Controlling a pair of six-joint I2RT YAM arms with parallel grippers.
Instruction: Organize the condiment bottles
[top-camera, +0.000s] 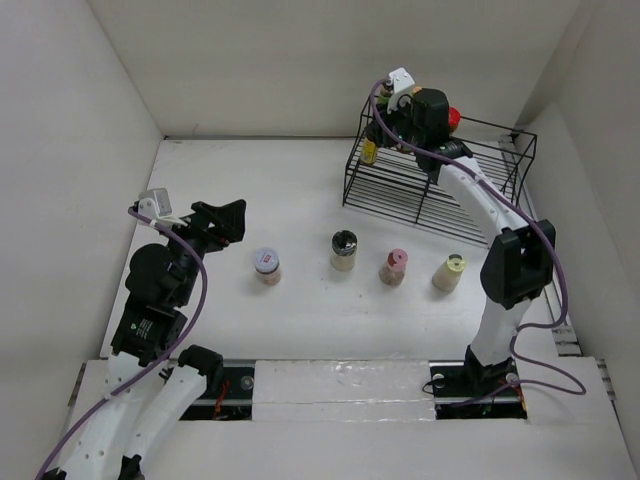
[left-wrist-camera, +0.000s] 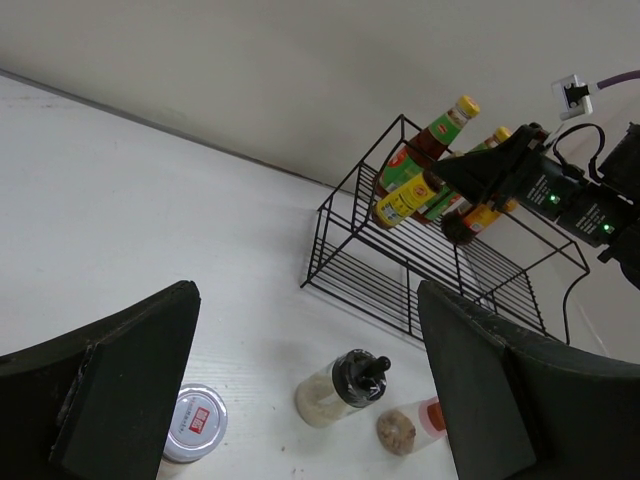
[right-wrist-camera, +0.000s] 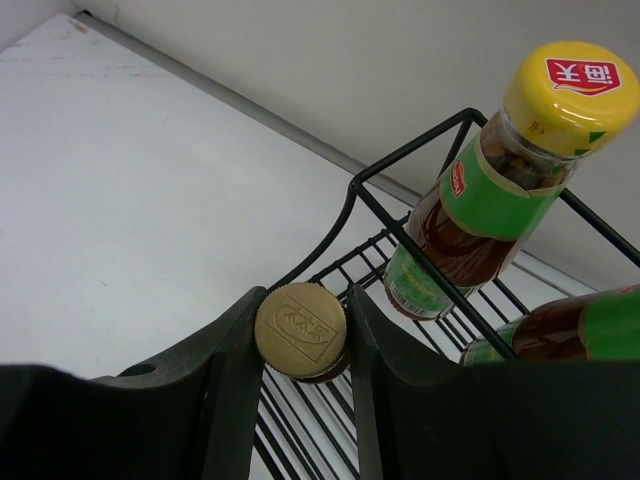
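white arms (top-camera: 480, 200) with black joints (top-camera: 515, 265), purple cables (left-wrist-camera: 618, 80) (green leds (left-wrist-camera: 552, 198) lit).

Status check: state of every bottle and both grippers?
Left gripper, open, empty.
Right gripper, shut on small yellow bottle at corner of rack.
Tall bottle, capped, in rack.
Second tall bottle, in rack.
White-lidded jar, upright on table.
Grinder, upright on table.
Pink-capped bottle, upright on table.
Cream bottle, upright on table.
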